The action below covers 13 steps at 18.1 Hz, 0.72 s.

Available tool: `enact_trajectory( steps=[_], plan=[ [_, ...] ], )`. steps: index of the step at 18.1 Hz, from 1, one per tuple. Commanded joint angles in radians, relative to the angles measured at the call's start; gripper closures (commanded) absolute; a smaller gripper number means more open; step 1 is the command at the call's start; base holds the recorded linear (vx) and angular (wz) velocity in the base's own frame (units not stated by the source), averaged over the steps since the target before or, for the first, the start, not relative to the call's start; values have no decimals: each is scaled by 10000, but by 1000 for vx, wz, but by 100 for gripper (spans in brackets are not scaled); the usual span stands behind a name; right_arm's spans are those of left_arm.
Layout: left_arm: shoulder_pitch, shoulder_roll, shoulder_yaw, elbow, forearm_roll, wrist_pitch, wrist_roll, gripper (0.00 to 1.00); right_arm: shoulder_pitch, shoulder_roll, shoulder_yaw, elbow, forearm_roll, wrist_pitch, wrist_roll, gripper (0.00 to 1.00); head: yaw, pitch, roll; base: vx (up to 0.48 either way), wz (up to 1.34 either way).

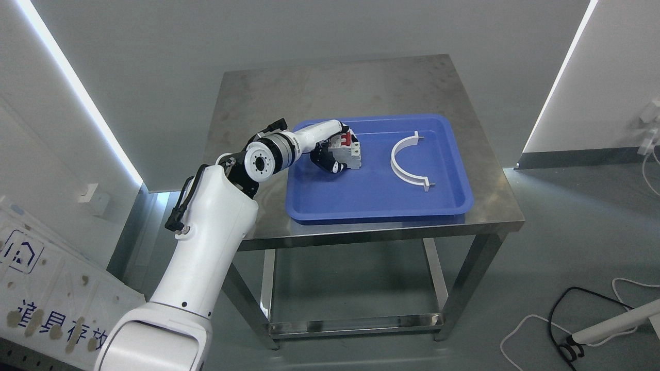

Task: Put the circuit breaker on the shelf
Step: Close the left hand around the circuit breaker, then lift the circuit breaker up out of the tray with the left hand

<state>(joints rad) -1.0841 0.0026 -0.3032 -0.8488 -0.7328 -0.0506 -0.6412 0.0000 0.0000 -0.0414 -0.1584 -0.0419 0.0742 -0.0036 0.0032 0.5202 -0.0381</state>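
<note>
A grey circuit breaker (348, 151) with red switches stands in the left part of a blue tray (381, 196) on a steel table (268, 98). My left arm reaches in from the lower left, and my left hand (332, 149) has its dark fingers (330, 164) curled around the breaker from the left side. The breaker still rests on the tray floor. My right arm is not in view.
A white half-ring part (407, 162) lies in the right half of the tray. Black and white cables (562, 309) lie on the floor at the lower right. A white printed panel (46, 299) leans at the lower left. No shelf is visible.
</note>
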Motion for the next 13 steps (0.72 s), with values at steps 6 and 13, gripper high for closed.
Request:
enact_trajectory(
  steps=[6,13],
  plan=[
    [103,149,3932,-2109,3870,-691,290,94,168,-175,0,4,-10,-266,6,0,0,0,0,41,-46],
    [2753,149,4535,-6325,5901,-798,5410,90,168,-175,0,4,5,-266,6,0,0,0,0,65,-108]
  ],
)
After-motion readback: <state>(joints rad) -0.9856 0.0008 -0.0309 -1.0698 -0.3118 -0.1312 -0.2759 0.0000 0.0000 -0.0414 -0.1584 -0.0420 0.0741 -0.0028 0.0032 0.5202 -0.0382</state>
